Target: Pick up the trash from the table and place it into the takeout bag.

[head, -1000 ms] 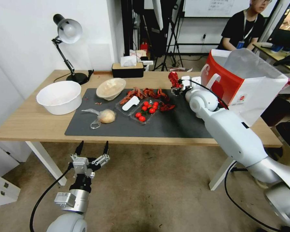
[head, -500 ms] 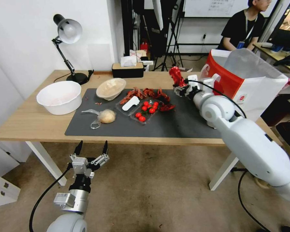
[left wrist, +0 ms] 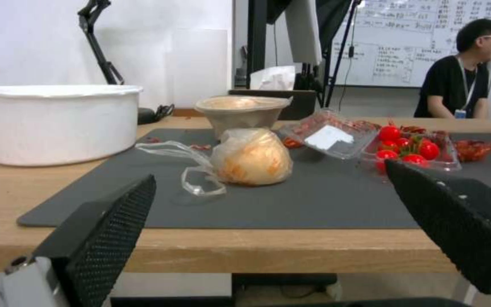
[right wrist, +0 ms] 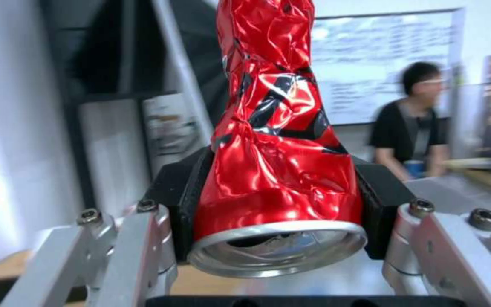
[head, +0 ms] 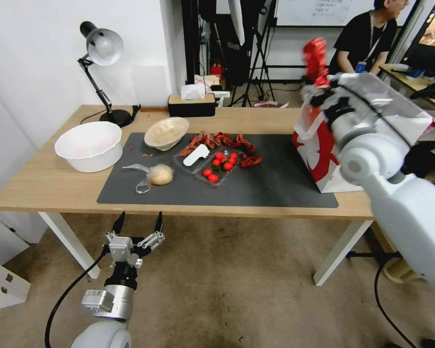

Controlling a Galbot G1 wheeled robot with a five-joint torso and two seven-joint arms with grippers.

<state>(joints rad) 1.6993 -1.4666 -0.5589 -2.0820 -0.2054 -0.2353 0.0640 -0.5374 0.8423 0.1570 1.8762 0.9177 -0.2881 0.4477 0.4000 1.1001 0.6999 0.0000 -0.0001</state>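
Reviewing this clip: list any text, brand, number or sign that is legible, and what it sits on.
No text reads clearly.
Takeout bag: red graphic on white, no legible letters.
Crushed red can in the right pincer: black markings, crumpled, unreadable.
Whiteboard: handwriting too small.
White label on the clear tray: blank or unreadable.

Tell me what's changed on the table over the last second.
The right gripper, shut on the crushed red can, has lifted it off the dark mat's far edge to above the takeout bag. The left gripper stays open just off the table's near edge; the beige bowl and bagged tan lump haven't moved.
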